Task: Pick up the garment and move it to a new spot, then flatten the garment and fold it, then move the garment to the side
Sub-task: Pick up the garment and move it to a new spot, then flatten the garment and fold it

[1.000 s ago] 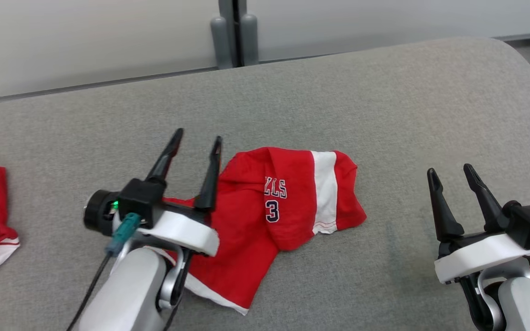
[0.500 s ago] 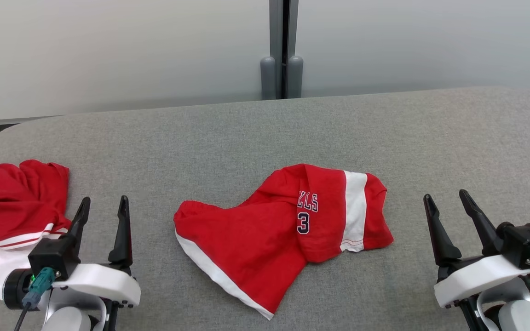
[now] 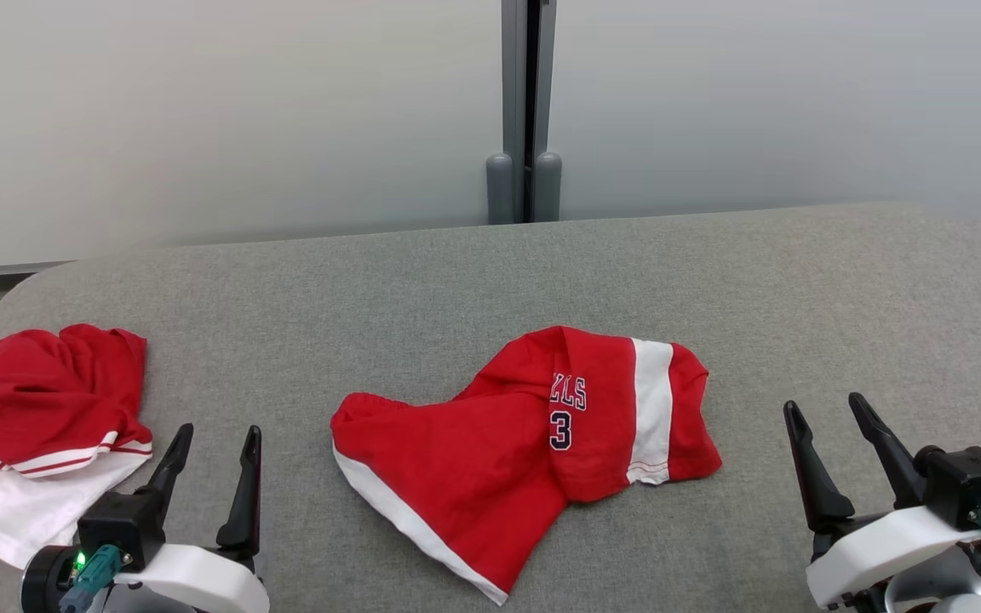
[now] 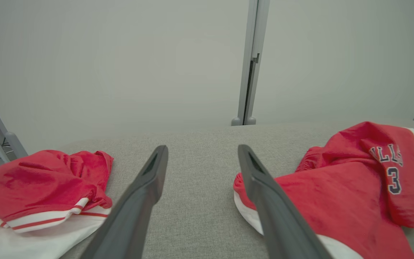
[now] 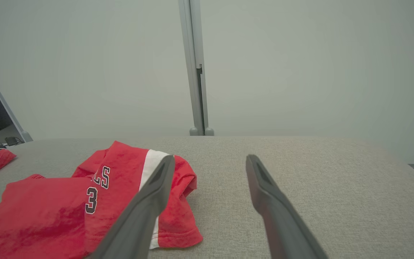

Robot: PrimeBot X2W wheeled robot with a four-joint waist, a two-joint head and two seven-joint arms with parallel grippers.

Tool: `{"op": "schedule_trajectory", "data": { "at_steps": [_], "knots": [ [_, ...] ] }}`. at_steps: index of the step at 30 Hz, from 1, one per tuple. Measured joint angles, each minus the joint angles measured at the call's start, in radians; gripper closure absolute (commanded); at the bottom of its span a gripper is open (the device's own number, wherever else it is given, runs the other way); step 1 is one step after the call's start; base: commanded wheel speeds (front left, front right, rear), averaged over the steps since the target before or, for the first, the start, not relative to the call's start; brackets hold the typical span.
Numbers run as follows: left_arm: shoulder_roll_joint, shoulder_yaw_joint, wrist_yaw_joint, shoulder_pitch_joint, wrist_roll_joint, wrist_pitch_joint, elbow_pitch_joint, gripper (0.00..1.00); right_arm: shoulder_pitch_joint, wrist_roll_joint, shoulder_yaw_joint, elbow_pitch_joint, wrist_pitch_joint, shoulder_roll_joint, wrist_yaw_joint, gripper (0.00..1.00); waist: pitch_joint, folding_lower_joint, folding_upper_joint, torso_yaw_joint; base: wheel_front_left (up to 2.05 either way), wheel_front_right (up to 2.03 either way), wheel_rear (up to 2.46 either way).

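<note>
A crumpled red garment (image 3: 533,434) with white stripes and a dark number 3 lies in the middle of the grey table (image 3: 490,272). It also shows at the right of the left wrist view as the garment (image 4: 354,187) and at the left of the right wrist view as the garment (image 5: 84,201). My left gripper (image 3: 216,432) stands open at the lower left, apart from the cloth, with nothing between its fingers. My right gripper (image 3: 826,405) stands open at the lower right, also empty and well clear of the cloth.
A second red and white garment (image 3: 39,409) lies bunched at the table's left end, close to my left gripper; the left wrist view shows this second garment (image 4: 45,183) too. A pale wall with a grey post (image 3: 524,102) runs behind the table's far edge.
The head camera has tilted up and turned, showing more wall and the left pile. My left gripper has drawn back off the middle garment to the lower left. The garment lies still.
</note>
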Motion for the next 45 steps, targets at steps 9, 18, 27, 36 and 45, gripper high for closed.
{"op": "schedule_trajectory", "data": {
  "at_steps": [9, 18, 27, 36, 45],
  "knots": [
    [0.006, -0.009, 0.000, 0.012, -0.002, 0.008, -0.014, 0.00, 0.012, -0.006, -0.002, -0.019, 0.022, 0.002, 0.000, 0.00, -0.002, 0.0000, 0.0000, 0.004, 0.00, 0.00, 0.00],
    [0.005, -0.015, 0.008, 0.010, -0.002, 0.007, -0.013, 0.00, 0.013, -0.009, -0.004, -0.025, 0.026, 0.003, 0.000, 0.00, 0.001, 0.0000, 0.0000, 0.004, 0.00, 0.00, 0.00],
    [0.005, -0.020, 0.009, -0.028, -0.003, 0.006, -0.011, 0.00, 0.014, -0.006, 0.104, -0.022, 0.064, -0.003, 0.000, 0.00, 0.023, 0.0000, 0.0000, 0.022, 0.00, 0.00, 0.00],
    [-0.030, -0.054, -0.001, -0.115, 0.019, -0.007, -0.011, 0.00, -0.013, 0.032, 0.368, 0.027, 0.106, -0.013, 0.000, 0.00, 0.095, 0.0000, 0.0000, 0.081, 0.00, 0.00, 0.00],
    [-0.066, -0.065, -0.009, -0.176, 0.035, -0.024, 0.013, 0.00, -0.089, 0.093, 0.588, 0.139, 0.104, -0.035, 0.000, 0.00, 0.185, 0.0000, 0.0000, 0.151, 0.00, 0.00, 0.00]
  ]
}}
